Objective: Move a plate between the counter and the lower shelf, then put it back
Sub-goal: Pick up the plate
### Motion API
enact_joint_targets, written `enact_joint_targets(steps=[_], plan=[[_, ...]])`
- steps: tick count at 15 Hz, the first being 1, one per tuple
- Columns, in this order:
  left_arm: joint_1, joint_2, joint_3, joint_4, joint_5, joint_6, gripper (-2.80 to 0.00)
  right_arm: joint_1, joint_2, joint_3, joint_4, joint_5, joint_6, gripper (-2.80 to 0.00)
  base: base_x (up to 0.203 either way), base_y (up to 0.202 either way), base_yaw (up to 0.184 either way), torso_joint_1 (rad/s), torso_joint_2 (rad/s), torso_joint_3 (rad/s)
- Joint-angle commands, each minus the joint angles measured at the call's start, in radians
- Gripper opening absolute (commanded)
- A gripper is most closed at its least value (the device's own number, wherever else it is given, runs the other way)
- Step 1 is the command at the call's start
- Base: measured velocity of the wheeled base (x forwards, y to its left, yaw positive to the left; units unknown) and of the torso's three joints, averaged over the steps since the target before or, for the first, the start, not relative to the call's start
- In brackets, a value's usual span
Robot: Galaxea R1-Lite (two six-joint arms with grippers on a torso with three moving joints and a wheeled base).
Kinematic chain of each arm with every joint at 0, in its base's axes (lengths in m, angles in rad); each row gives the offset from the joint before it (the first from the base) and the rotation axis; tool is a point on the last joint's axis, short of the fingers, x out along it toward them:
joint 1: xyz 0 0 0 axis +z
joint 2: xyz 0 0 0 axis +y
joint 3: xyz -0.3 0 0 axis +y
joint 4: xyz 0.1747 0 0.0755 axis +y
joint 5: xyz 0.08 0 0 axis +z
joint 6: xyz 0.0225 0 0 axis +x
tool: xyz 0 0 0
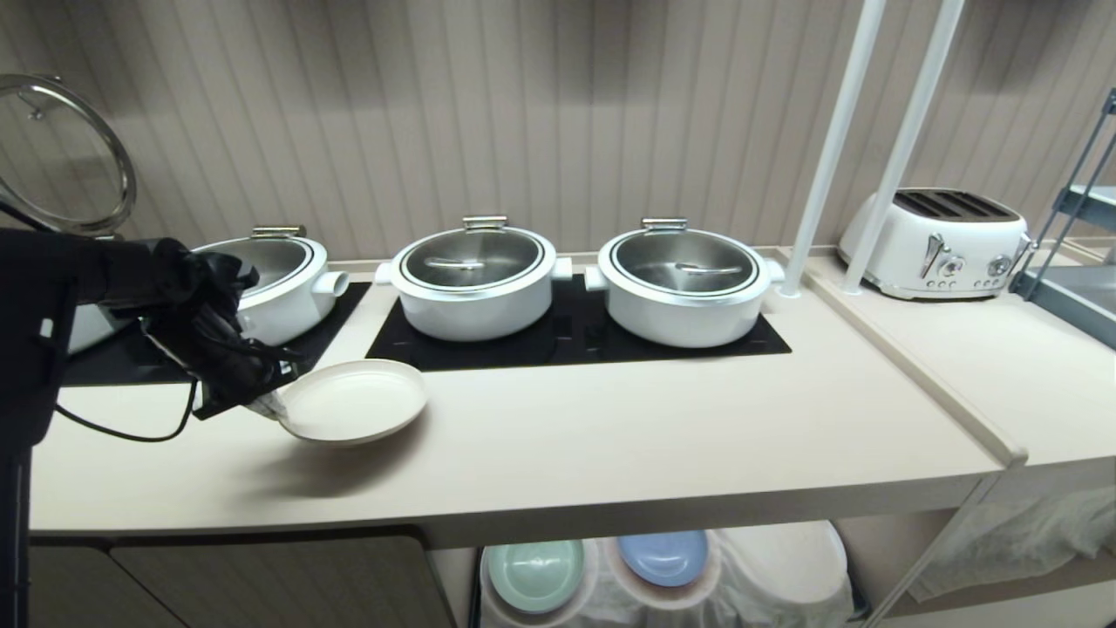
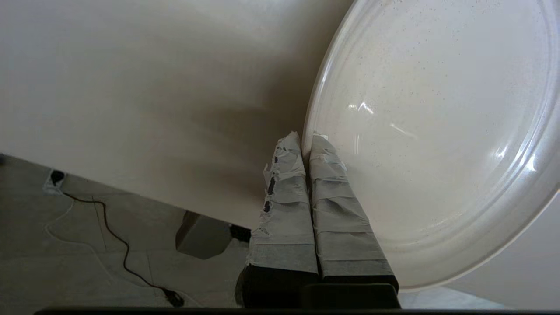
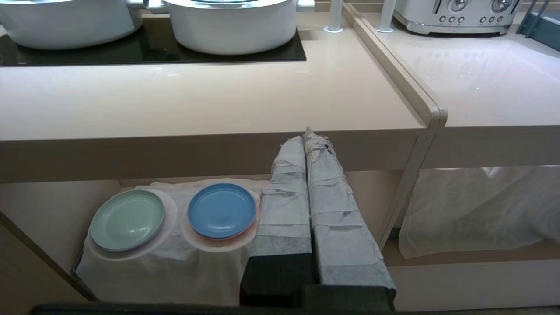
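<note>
Head view: the left gripper [image 1: 266, 403] is clamped on the near-left rim of the plate [image 1: 353, 401], which sits tilted low over the bench [image 1: 610, 436], in front of the black cooktop panel [image 1: 575, 336] and three white pots [image 1: 475, 279]. Whether the far edge of the plate touches the bench cannot be told. Below the front edge, the lower shelf [image 1: 959, 576] holds a mint-green plate [image 1: 534, 571] and a blue plate [image 1: 663, 556] on white cloth [image 1: 785, 567].

Left wrist view: the taped jaws are closed together on the plate [image 2: 428, 144] rim, one finger [image 2: 284, 197] below and one above. The bench [image 2: 131, 87] surface lies behind it.

Right wrist view: the right gripper [image 3: 308, 135] is parked with its jaws shut and holding nothing, facing the lower shelf [image 3: 57, 210], where the mint-green plate [image 3: 127, 218] and blue plate [image 3: 222, 210] lie side by side.

Progress, as a judgement: the plate is at bench level and gripped, so either the first transfer to the shelf or the final set-down is in hand; these views do not settle which.
</note>
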Motion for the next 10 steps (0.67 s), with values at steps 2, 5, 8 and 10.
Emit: enact_joint_targets(steps=[2,5,8,10], plan=[[0.008,-0.097,0.120,-0.001,-0.017,-0.004,-2.80,0.000,0.000,0.000,0.000,0.000,-0.001,-2.80,0.000,0.000,0.000,0.000,0.00,0.000],[0.011,-0.184,0.231,-0.004,-0.042,-0.006,-2.80,0.000,0.000,0.000,0.000,0.000,-0.001,-2.80,0.000,0.000,0.000,0.000,0.00,0.000],[0.019,-0.240,0.284,-0.005,-0.058,-0.006,-2.80,0.000,0.000,0.000,0.001,0.000,-0.001,-2.80,0.000,0.000,0.000,0.000,0.00,0.000],[0.030,-0.274,0.322,-0.005,-0.073,-0.006,-2.80,0.000,0.000,0.000,0.001,0.000,-0.001,-2.80,0.000,0.000,0.000,0.000,0.00,0.000]])
